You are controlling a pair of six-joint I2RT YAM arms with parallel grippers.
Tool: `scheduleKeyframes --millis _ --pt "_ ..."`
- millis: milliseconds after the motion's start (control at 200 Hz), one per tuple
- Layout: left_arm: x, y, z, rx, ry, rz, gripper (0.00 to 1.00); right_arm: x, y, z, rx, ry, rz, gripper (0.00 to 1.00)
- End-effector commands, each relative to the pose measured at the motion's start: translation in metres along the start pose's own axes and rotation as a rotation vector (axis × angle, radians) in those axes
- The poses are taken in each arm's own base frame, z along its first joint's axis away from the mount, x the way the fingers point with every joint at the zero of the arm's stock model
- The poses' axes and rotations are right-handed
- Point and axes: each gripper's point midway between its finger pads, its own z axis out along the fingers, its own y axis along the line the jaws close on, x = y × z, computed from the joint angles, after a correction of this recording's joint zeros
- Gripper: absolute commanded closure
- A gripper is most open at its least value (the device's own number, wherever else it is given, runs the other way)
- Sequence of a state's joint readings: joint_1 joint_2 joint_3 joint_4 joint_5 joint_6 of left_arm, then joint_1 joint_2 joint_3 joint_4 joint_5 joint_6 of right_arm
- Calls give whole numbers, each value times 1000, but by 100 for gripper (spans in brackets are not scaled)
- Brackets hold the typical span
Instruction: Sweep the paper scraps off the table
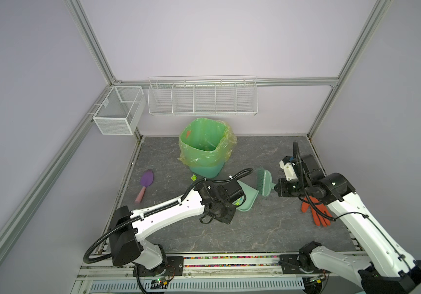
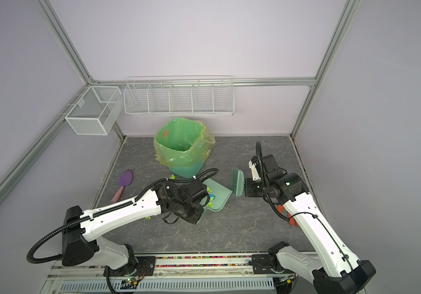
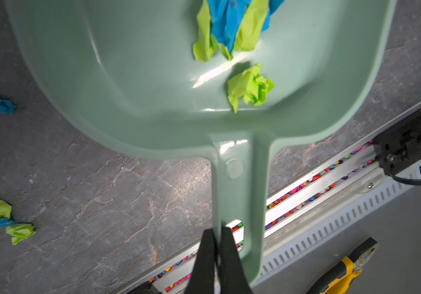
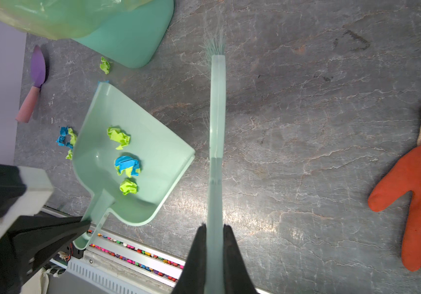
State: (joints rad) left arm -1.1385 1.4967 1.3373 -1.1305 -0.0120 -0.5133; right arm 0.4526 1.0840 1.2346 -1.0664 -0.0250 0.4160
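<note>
Now | paper scraps (image 4: 127,166) crumpled, blue and lime | left fingers (image 3: 205,259) pinch dustpan (image 3: 127,76) | right fingers (image 4: 199,257) pinch brush (image 4: 217,114)

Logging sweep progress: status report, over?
Left gripper shut on mint-green plastic dustpan handle, right gripper on pale-green brush. Crumpled blue and lime paper scraps: three clumps in pan, more on grey marbled table. Orange rubber glove lies clear.

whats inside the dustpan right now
Three crumpled paper scraps lie inside the dustpan: two lime, one blue-and-lime. In both top views the left arm covers part of it.
</note>
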Motion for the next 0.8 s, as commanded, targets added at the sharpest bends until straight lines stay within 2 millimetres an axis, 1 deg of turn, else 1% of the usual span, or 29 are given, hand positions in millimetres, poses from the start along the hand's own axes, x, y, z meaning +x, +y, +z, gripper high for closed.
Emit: scheduleKeyframes --millis 0,160,275,405,510,635,795 --pt "-6 15 -24 -66 -37 4 100 -3 -3 0 1 -26 24 93" --pt "-12 25 -39 -124 -51 8 100 1 -5 4 2 -13 25 93" --pt "-19 27 -49 -130 -74 8 100 2 -4 7 -14 -13 30 93" --pt "-25 31 -56 -139 -88 12 100 6 -2 13 -32 -3 38 93" --pt "-30 40 -62 -161 -89 7 100 8 -1 15 -41 2 39 93" --pt "-39 50 -71 -173 -108 -9 100 10 -3 16 -36 4 36 93" --pt "-55 59 -90 -183 -160 -16 100 12 -4 19 -36 1 35 93"
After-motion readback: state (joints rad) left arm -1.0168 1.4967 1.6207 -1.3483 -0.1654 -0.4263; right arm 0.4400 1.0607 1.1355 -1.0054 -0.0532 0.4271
